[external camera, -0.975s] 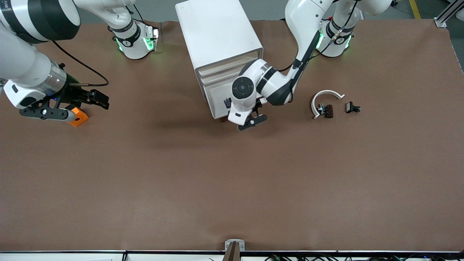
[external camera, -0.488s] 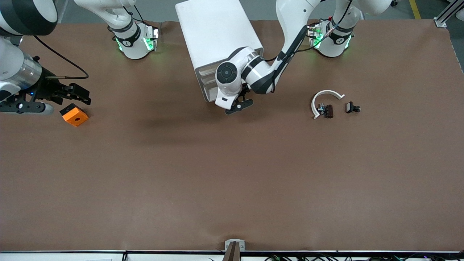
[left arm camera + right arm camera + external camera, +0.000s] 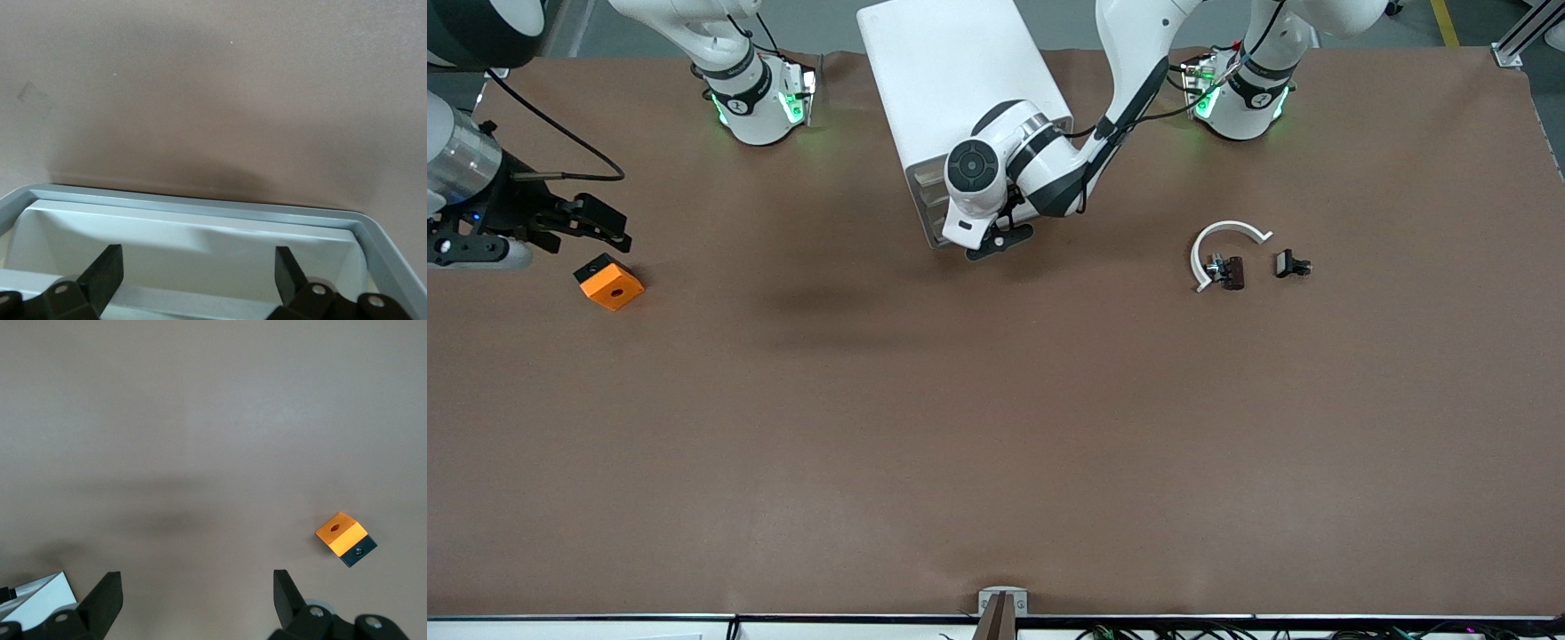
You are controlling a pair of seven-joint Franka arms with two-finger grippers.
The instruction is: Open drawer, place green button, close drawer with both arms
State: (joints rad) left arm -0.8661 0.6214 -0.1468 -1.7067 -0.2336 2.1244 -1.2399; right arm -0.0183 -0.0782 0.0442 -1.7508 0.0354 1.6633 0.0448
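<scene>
Front view shows us the desk [image 3: 996,427] wide and bare, the cabinet [image 3: 951,80] rigid. Our left gripper [image 3: 999,240] sits at the drawer [image 3: 200,230], fingers [image 3: 100,273] spread, holding nothing. We judge it light, slick plastic, best pushed at its front rim. Our right gripper [image 3: 600,227] moves, parted and empty, high above the table. No button visible.

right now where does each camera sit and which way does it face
Front view: high across the table, facing both arms, the cabinet and orange cube.
Left wrist view: on the left arm, looking down at the drawer, its open fingers showing.
Right wrist view: on the right arm, looking down at the table, open fingers showing.
Front and right wrist views share the orange cube.
</scene>
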